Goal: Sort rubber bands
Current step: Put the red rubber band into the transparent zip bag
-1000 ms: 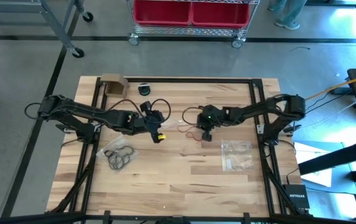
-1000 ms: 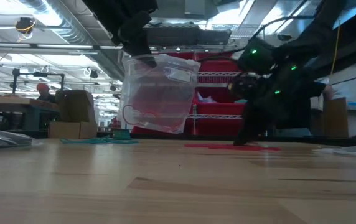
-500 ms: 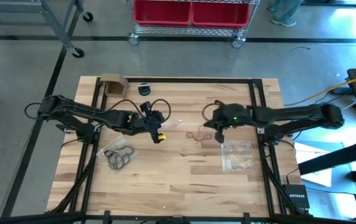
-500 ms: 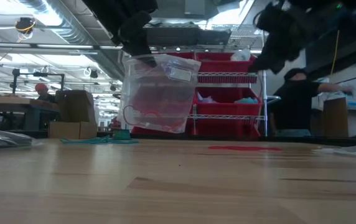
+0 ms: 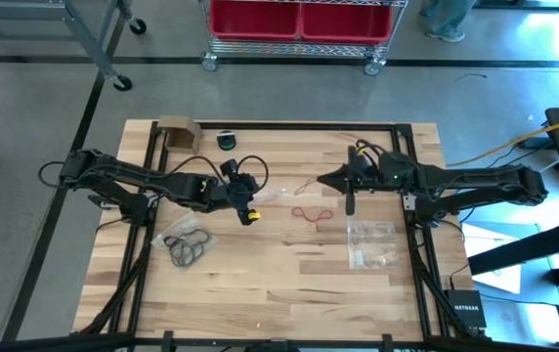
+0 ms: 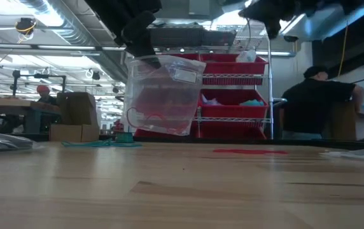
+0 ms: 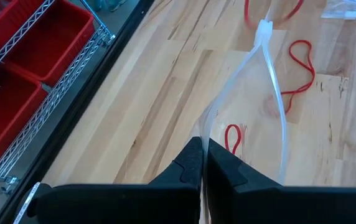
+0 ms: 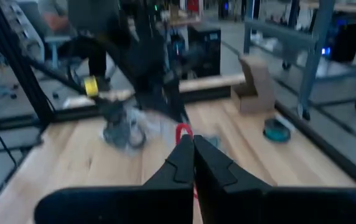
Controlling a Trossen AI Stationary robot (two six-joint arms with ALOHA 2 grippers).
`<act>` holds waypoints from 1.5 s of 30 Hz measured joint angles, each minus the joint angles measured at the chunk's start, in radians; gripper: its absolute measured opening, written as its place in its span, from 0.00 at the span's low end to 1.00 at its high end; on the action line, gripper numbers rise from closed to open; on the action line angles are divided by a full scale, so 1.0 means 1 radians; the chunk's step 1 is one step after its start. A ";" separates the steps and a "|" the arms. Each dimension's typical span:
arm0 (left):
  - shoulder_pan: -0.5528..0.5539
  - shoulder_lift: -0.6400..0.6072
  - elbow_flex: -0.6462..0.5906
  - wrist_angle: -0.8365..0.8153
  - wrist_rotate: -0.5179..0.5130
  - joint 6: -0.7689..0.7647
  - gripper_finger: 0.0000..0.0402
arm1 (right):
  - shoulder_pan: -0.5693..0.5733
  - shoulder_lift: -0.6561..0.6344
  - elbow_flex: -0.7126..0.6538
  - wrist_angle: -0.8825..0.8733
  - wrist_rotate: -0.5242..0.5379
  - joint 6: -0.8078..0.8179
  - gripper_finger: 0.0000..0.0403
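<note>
The left gripper was pressed together on the rim of a clear plastic zip bag, held hanging above the wooden table. The right gripper, raised, pinched a thin red rubber band. More red bands lay between the arms, the large black bands near the left. Light, floppy and springy, these loops likely demanded a single-strand pinch.

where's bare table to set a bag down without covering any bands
The whole near strip of the table, below the black rubber bands and the flat clear bag, is bare. The middle is crowded: left gripper holding a bag, red rubber bands, right gripper.
</note>
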State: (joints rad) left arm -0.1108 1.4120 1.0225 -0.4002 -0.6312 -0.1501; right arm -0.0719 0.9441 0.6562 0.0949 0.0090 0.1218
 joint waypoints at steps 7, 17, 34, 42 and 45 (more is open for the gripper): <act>0.000 0.000 0.000 0.001 0.000 0.000 0.00 | 0.000 0.069 0.140 0.019 -0.001 -0.057 0.00; 0.000 0.000 0.000 0.000 0.000 -0.001 0.00 | 0.000 0.251 0.330 0.015 -0.001 -0.120 0.00; 0.008 0.000 0.000 0.052 0.000 -0.075 0.00 | 0.000 0.530 0.543 0.015 -0.025 -0.125 0.00; 0.007 0.000 0.000 0.047 0.000 -0.073 0.00 | 0.000 0.532 0.543 0.028 -0.018 -0.127 0.00; 0.007 0.000 0.000 0.045 0.000 -0.071 0.00 | 0.000 0.532 0.543 0.067 -0.018 -0.127 0.00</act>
State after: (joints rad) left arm -0.1036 1.4124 1.0222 -0.3550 -0.6315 -0.2211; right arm -0.0721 1.4761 1.1995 0.1619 -0.0086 -0.0048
